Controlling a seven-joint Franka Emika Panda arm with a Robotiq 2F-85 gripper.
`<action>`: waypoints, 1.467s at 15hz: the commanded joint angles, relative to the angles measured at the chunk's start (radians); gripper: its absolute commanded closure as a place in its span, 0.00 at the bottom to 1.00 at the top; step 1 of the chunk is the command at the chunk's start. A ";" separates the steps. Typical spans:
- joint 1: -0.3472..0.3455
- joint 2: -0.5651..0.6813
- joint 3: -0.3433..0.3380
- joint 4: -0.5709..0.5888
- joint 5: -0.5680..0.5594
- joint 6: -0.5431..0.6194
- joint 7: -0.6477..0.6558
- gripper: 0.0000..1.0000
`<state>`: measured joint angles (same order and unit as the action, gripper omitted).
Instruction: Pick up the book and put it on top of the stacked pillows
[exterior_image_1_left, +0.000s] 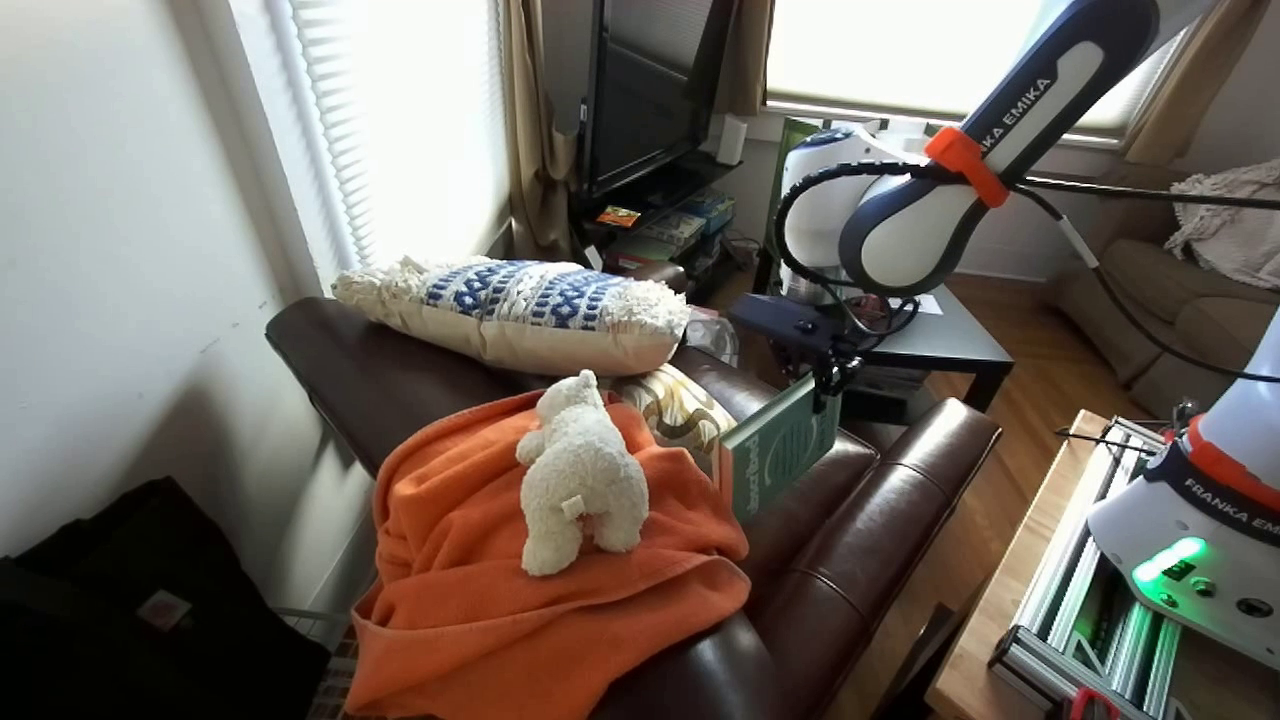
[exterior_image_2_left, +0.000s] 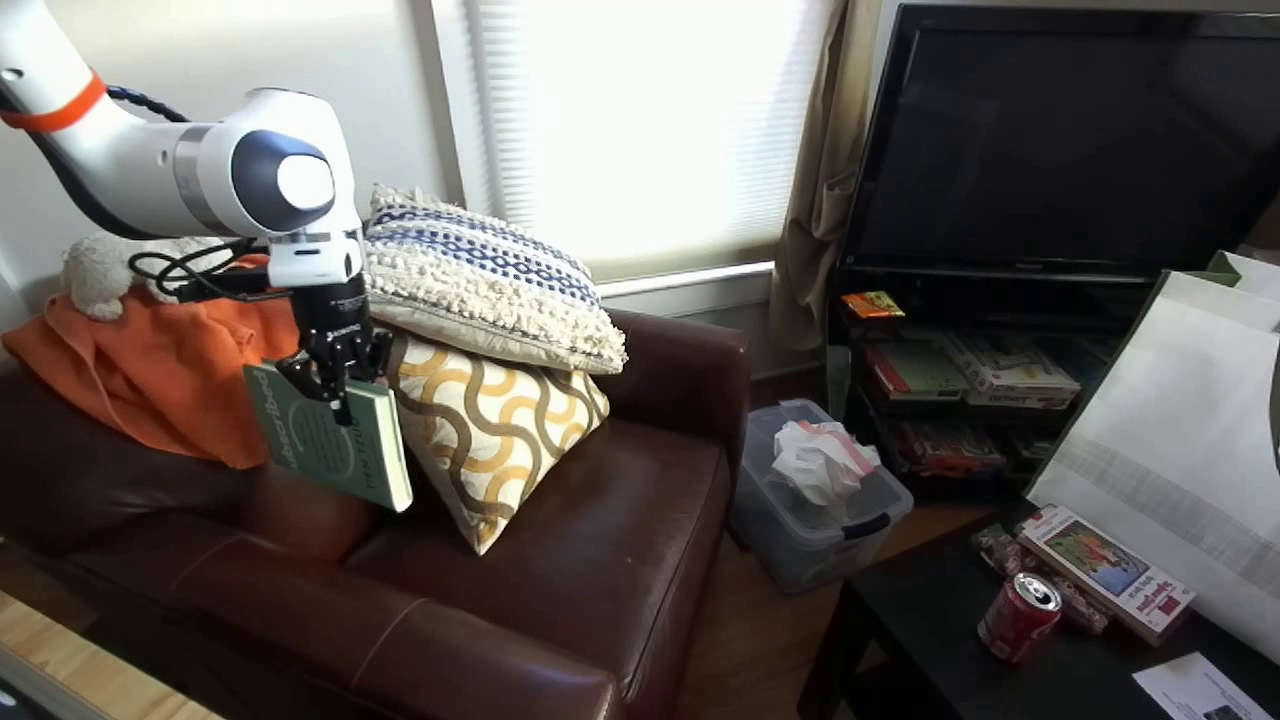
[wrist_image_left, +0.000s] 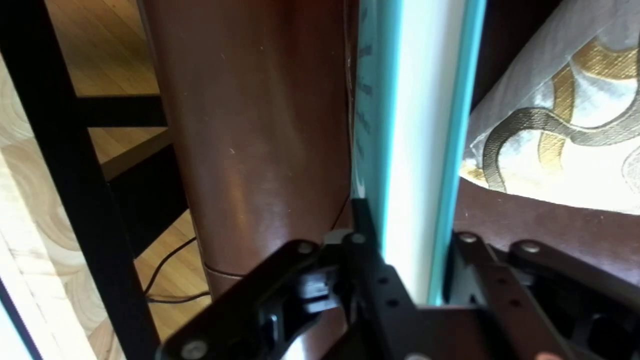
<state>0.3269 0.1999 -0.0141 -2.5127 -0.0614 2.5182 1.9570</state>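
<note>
- The step in hand, as I judge it, is the carry: the stiff-covered rectangular teal-green book (exterior_image_2_left: 310, 440) is lifted but not yet placed.
- My black metal gripper (wrist_image_left: 411, 225) pinches it at its upper edge, a finger against each cover.
- The book hangs over the seat of the brown leather couch (exterior_image_2_left: 600, 570) (my bench for this job), nearer the edge by the pale wooden robot table (exterior_image_1_left: 1022, 565) than the edge along the white-blinded window (exterior_image_2_left: 650, 130). Its underside looks clear of the leather, though over the cameras the gap is hard to make out.
- The stacked pillows (exterior_image_1_left: 520, 300) lie at the window edge, toward the corner nearest the flat black television (exterior_image_2_left: 1060, 150): a cream, fringed fabric pillow (exterior_image_2_left: 490, 270) with blue woven bands rests aslant on a white cloth pillow (exterior_image_2_left: 490, 420) with gold and brown waves.
- Next I should want height first, then travel toward that corner, then a wrist turn to lay the book flat before I let go; on that soft slant it could slide.
- The book stands with covers near vertical, pale page edges upward and on one side, a pale ring on the cover, and light lettering running along one border.
</note>
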 joint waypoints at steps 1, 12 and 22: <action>-0.043 -0.173 0.066 -0.055 0.094 -0.098 0.060 0.93; -0.128 -0.508 0.183 -0.044 0.291 -0.230 0.137 0.73; -0.174 -0.582 0.109 -0.042 0.516 -0.174 0.230 0.93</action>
<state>0.1731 -0.3012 0.1631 -2.5462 0.3303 2.4010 2.2462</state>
